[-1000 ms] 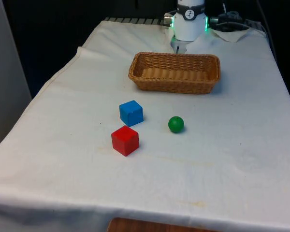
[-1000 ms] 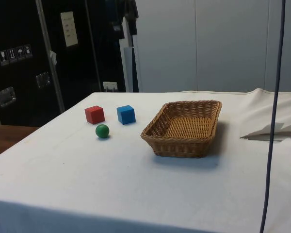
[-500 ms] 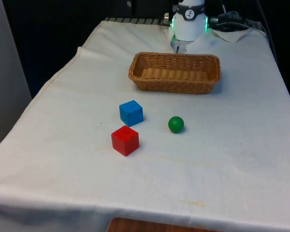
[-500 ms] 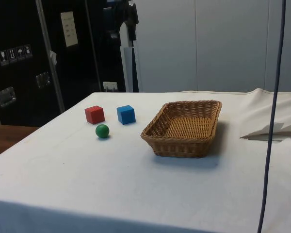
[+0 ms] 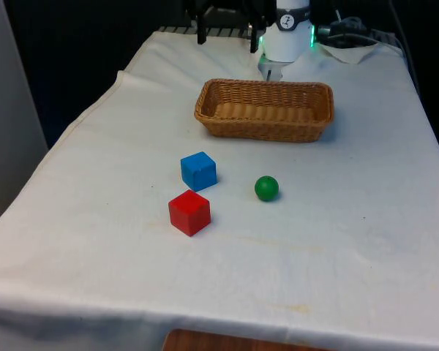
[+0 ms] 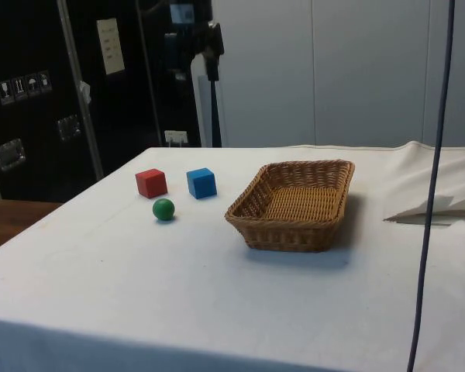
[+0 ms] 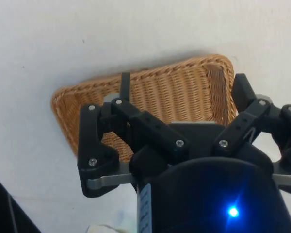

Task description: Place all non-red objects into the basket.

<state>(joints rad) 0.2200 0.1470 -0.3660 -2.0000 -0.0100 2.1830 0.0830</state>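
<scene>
The gripper (image 5: 224, 28) hangs high above the far end of the table (image 5: 366, 241), cut off by the front view's upper edge — its fingers (image 7: 124, 85) stand wide apart, holding nothing. Below it in the wrist view lies the basket (image 7: 184, 92), partly covered by the gripper body. The blue cube (image 5: 198, 170), green ball (image 5: 266, 188) and red cube (image 5: 189, 212) sit on the cloth in front of the basket — near one another but apart, none touching.

White cloth (image 5: 336, 241) covers the table (image 5: 205, 341), wood edge showing beneath. Dark cabinets (image 6: 31, 93) with stickers behind, pale wall panels (image 6: 356, 70) alongside. Black curtains (image 5: 88, 51) behind. Even, soft room light.
</scene>
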